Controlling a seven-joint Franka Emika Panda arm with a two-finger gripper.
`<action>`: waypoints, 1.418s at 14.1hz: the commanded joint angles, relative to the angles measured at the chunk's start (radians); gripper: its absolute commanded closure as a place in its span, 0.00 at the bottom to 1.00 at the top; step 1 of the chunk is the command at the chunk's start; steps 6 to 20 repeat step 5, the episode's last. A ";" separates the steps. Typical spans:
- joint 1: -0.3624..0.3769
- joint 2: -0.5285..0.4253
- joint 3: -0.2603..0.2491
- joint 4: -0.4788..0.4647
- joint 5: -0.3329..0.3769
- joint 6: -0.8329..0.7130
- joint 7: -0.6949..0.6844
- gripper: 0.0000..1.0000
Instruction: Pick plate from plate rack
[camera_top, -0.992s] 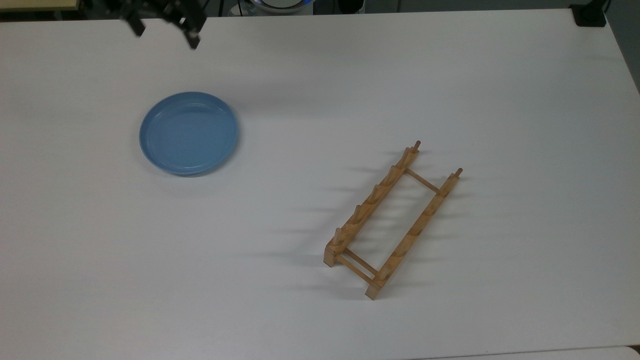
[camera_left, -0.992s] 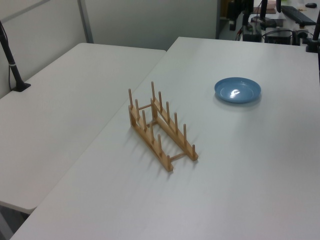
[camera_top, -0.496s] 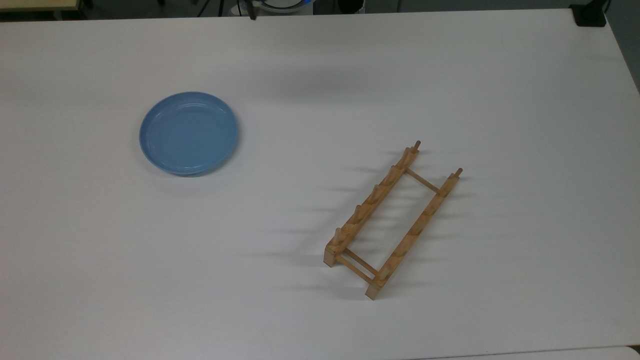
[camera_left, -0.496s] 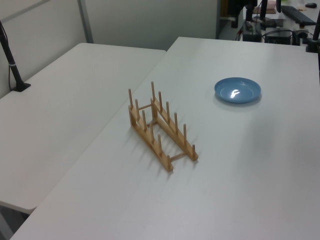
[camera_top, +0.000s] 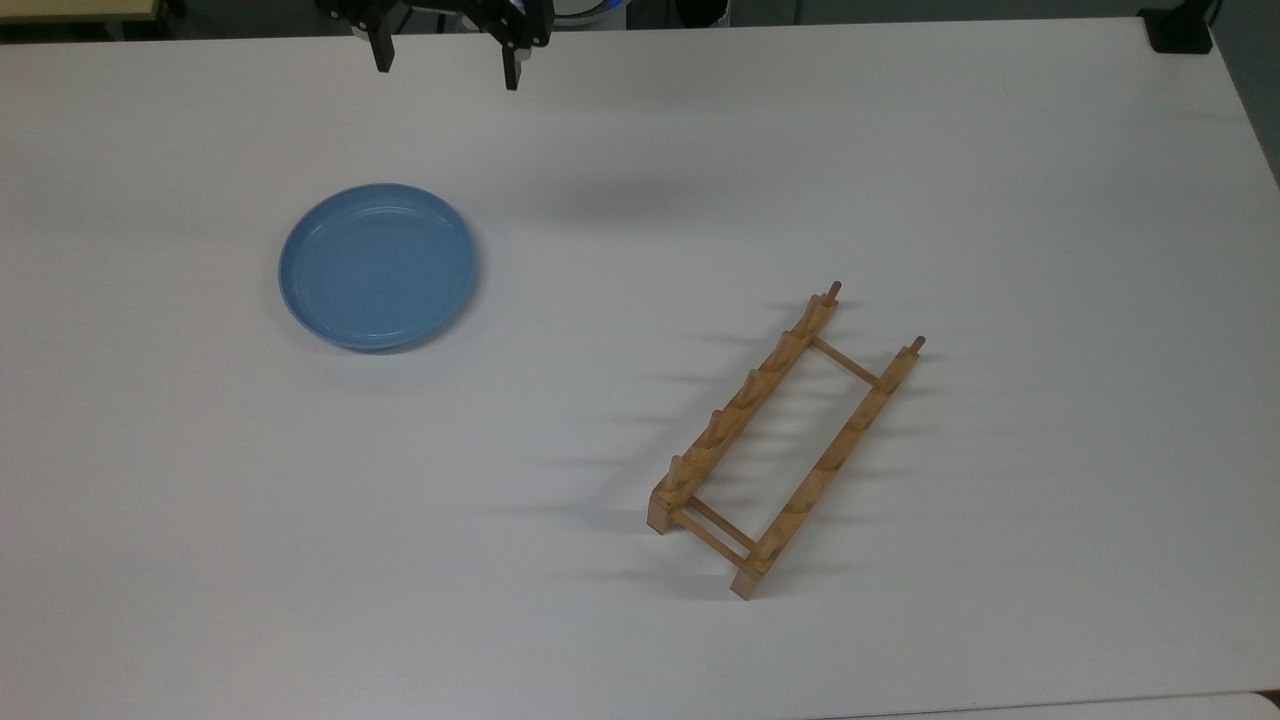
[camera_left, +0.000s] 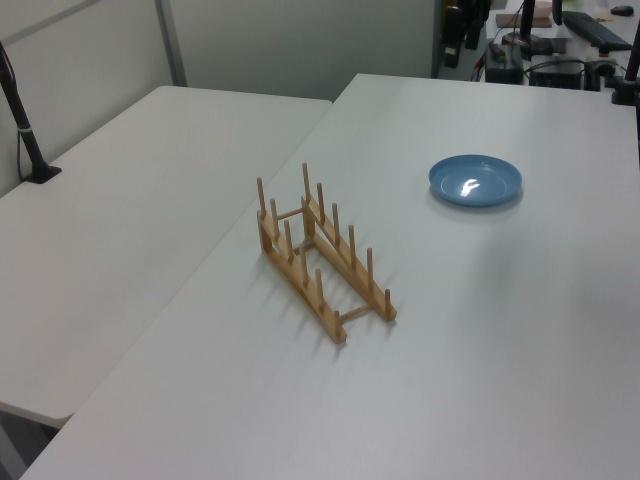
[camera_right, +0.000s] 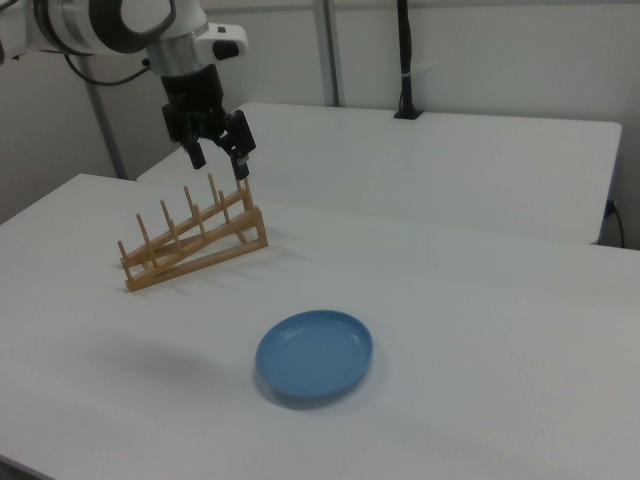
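The light-blue plate (camera_top: 378, 266) lies flat on the white table (camera_top: 640, 620), well apart from the empty wooden plate rack (camera_top: 786, 441); the gripper (camera_top: 447, 63) hangs high, fingers wide, so retreat mostly sideways, rising only slightly

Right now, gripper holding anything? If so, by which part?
Nothing. The gripper is open and empty; the plate lies flat on the table, apart from the plate rack.

I count one plate (camera_top: 378, 266), one plate rack (camera_top: 786, 440), and one tabletop (camera_top: 640, 620) under them; my one gripper (camera_top: 447, 62).
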 joint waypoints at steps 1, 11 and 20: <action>0.034 -0.064 -0.016 -0.057 0.003 -0.062 -0.090 0.00; 0.028 -0.075 -0.019 -0.057 0.003 -0.075 -0.095 0.00; 0.028 -0.075 -0.019 -0.057 0.003 -0.075 -0.095 0.00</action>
